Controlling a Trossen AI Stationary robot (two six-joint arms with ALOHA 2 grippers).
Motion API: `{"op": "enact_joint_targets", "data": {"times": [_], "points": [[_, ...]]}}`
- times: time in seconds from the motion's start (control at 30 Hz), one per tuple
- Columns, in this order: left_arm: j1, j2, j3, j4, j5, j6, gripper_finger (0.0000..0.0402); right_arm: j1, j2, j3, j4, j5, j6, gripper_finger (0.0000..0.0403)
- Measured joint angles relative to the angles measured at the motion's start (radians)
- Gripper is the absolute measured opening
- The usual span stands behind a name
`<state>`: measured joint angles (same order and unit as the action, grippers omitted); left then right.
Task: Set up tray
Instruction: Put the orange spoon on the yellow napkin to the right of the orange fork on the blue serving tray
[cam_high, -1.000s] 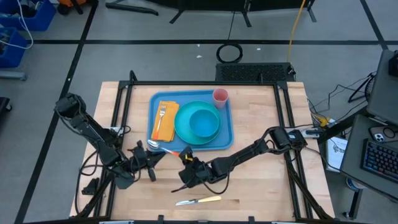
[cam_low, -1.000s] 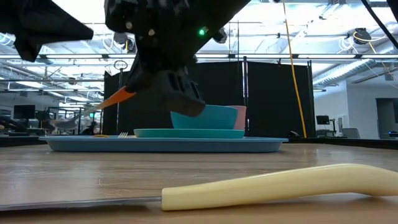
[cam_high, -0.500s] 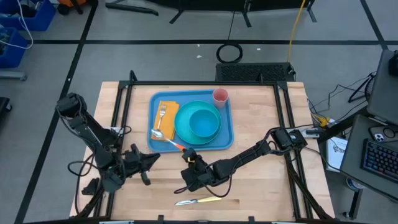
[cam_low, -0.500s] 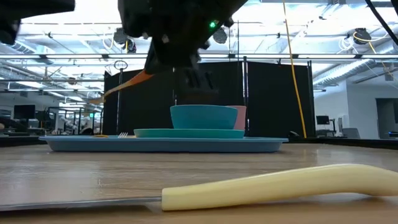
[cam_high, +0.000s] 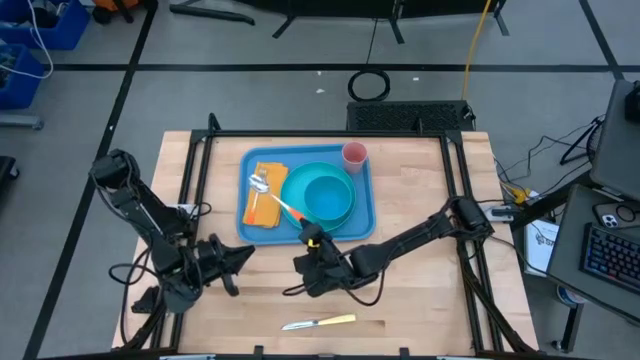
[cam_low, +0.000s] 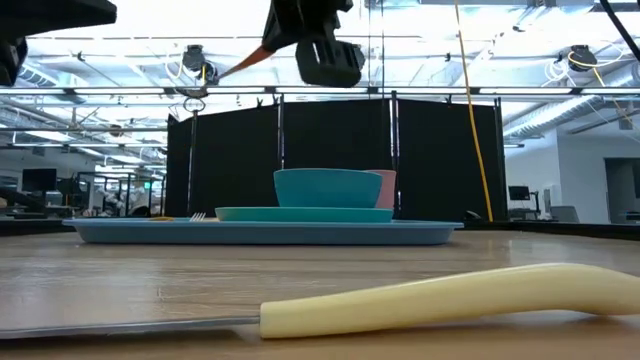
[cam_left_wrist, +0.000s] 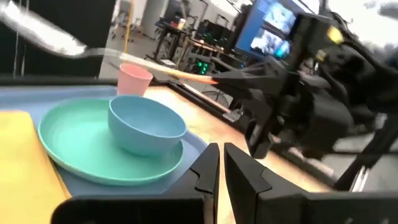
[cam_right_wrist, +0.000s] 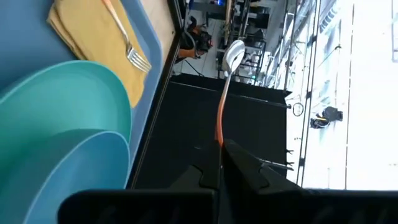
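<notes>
At the table's near edge, a knife (cam_high: 320, 323) with a cream handle is seen lying flat on the bare wood, alone; in the low view (cam_low: 400, 295) it fills the foreground.

Just beyond it, the right gripper (cam_high: 311, 240) is held above the table at the near rim of the tray (cam_high: 365, 225). Its fingers are clamped on the orange handle of a spoon (cam_high: 276, 196). The spoon is carried off the surface, tilted, its metal bowl reaching out over the napkin. In the right wrist view the spoon (cam_right_wrist: 226, 87) is seen rising from between the closed fingers. In the low view the gripper (cam_low: 322, 50) is seen high above the dishes.

To the left, the left gripper (cam_high: 235, 262) is parked over bare wood near the table's near-left side, its fingertips close to the tray's near-left corner. Its fingers (cam_left_wrist: 205, 171) are drawn nearly together, a thin slit between them, with nothing held.

Farther on, the light-blue tray is seen lying flat at the middle of the table's far half. On it, a yellow napkin (cam_high: 262, 195) is laid at the left with a fork (cam_right_wrist: 121, 38) on top. A teal plate (cam_high: 300, 200) is set beside the napkin, with a blue bowl (cam_high: 328, 193) standing on it. A pink cup (cam_high: 354, 155) is placed upright in the tray's far right corner.
</notes>
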<state>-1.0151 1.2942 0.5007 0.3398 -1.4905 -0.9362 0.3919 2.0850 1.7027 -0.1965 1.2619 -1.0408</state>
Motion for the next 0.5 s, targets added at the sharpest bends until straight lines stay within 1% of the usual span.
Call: {"op": "enact_joint_targets", "data": {"times": [0.03, 0.2, 0.27, 0.33, 0.4, 0.5], "points": [[0.009, 0.0, 0.0, -0.003, 0.006, -0.032, 0.0026, 0.0, -0.002, 0.0, 0.003, 0.001, -0.008, 0.0], [0.064, 0.0, 0.0, -0.045, 0.037, -0.092, 0.0027, 0.008, -0.003, 0.0, 0.005, 0.014, -0.076, 0.0], [0.094, 0.0, 0.0, -0.065, 0.045, -0.167, 0.0027, 0.009, -0.003, -0.006, 0.017, 0.02, -0.111, 0.0], [0.123, -0.005, 0.0, -0.09, 0.078, -0.239, 0.0027, 0.009, -0.003, -0.009, 0.016, 0.024, -0.127, 0.0], [0.153, -0.012, 0.0, -0.136, 0.126, -0.279, 0.0027, 0.009, -0.003, -0.01, 0.018, 0.024, -0.128, 0.0], [0.192, -0.012, 0.0, -0.246, 0.193, -0.364, 0.0031, 0.009, -0.003, -0.01, 0.022, 0.025, -0.135, 0.0]]}}
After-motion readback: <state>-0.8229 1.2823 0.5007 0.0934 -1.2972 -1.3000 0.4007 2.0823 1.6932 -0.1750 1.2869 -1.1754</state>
